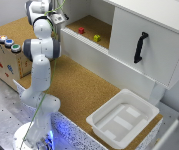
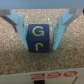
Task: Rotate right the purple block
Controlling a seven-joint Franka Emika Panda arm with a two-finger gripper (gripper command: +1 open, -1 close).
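Gripper point(image 2: 39, 31) straddles the purple block point(image 2: 38, 39) on the cork surface point(image 2: 15, 60), jaws apart and flanking both sides, seemingly lined up for a twisting grasp

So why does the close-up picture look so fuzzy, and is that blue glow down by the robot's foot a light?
Wrist view: soft all over, the purple block between the claw fingers has smeared letters, and the red print at the frame's edge is unreadable. Exterior view: also low in detail; a blue glow shows at the arm's base, its source not visible, and the white bin looks bright, nearly washed out.
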